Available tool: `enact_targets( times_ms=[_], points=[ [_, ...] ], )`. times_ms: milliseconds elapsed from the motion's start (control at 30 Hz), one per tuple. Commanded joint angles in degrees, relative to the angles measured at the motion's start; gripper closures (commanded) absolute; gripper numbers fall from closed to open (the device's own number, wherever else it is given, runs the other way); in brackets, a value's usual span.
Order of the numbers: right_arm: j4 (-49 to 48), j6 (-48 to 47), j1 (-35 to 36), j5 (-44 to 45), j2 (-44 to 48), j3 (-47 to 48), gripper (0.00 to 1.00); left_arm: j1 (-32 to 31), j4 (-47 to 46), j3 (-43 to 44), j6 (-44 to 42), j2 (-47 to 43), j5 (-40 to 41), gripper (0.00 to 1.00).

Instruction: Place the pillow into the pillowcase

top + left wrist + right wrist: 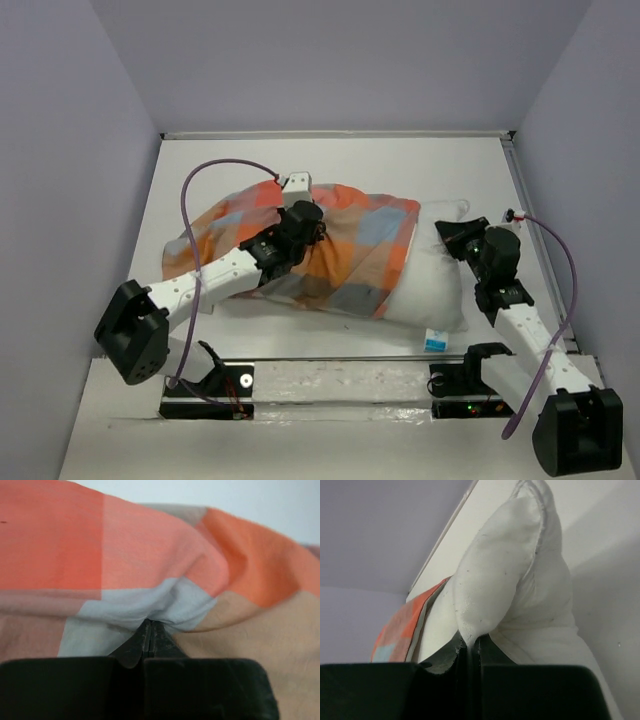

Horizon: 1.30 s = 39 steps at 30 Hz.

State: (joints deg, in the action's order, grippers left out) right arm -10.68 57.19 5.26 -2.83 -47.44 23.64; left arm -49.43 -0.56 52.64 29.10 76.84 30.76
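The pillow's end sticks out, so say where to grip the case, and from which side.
Probably the case at its open hem, from the right, over the bare pillow: that edge lies loose across it, and the left gripper only pinches mid-cloth.

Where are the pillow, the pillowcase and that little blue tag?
pillow (432, 288): top view, bare white end outside the case.
pillowcase (355, 225): top view, checked fabric on its upper side.
blue tag (434, 341): top view, middle of the tag.

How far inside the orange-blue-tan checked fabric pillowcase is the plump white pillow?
Partly in. The checked fabric pillowcase covers much of the plump white pillow; its right end sticks out bare, pinched by the right gripper.
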Motion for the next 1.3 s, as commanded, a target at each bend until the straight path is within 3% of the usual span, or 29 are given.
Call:
enact_targets(
  times_ms=[0,167,200,233,267,333,400,500,533,633,733,833,1000,1133,1267],
  points=[
    [-2.9,0.3,2.1,-8.8,-0.9,-0.8,1.0,7.8,-11.4,9.7,-8.4,8.1,-1.6,1.0],
    [-5.8,-0.6,5.4,-8.2,-8.7,4.5,1.0,10.7,-7.5,24.7,-12.0,13.3,-7.2,1.0],
    [-5.6,-1.8,5.4,-7.9,-10.5,6.1,1.0,10.2,-7.2,25.4,-12.1,12.5,-8.4,0.94],
    [-5.3,-3.0,5.4,-8.1,-12.4,8.0,1.0,9.7,-6.7,25.5,-12.1,11.2,-9.2,0.79],
    [-4.9,-4.1,5.4,-8.2,-14.1,9.7,1.0,8.8,-6.3,23.9,-12.1,9.6,-8.4,0.44],
    [-4.3,-5.9,5.4,-9.6,-18.4,14.0,1.0,5.1,-6.1,20.1,-11.4,3.1,-6.3,0.19],
    [-3.4,-7.3,5.4,-10.3,-20.1,15.9,1.0,-0.7,-5.4,12.7,-10.6,-4.1,-3.2,0.17],
    [0.6,-11.2,5.4,-10.4,-21.0,19.6,0.72,-9.5,-3.2,3.3,-8.6,-13.0,4.4,0.2],
    [1.8,-12.2,5.4,-10.4,-20.9,20.3,0.55,-15.3,-2.8,1.3,-7.6,-14.9,5.5,0.21],
    [6.0,-15.7,5.4,-10.7,-17.9,21.6,0.34,-23.7,0.3,-4.5,-2.8,-18.7,11.0,0.33],
    [12.6,-19.4,5.4,-9.2,-11.4,22.5,0.29,-33.3,5.2,-8.2,2.4,-17.8,17.6,0.42],
    [17.8,-22.8,5.4,-10.3,-7.2,22.0,0.25,-33.9,6.3,-10.4,6.8,-15.1,17.4,0.41],
    [26.3,-28.5,6.8,-17.3,-2.1,20.8,0.27,-29.5,2.6,-14.4,7.5,-12.7,18.5,0.29],
    [28.6,-28.2,11.1,-17.1,1.2,17.9,0.3,-20.6,-9.5,-19.2,-0.1,-13.6,11.5,0.3],
    [28.4,-26.9,16.3,-15.9,1.6,15.0,0.31,-16.5,-20.6,-20.7,-5.6,-11.5,4.5,0.34]
  ],
)
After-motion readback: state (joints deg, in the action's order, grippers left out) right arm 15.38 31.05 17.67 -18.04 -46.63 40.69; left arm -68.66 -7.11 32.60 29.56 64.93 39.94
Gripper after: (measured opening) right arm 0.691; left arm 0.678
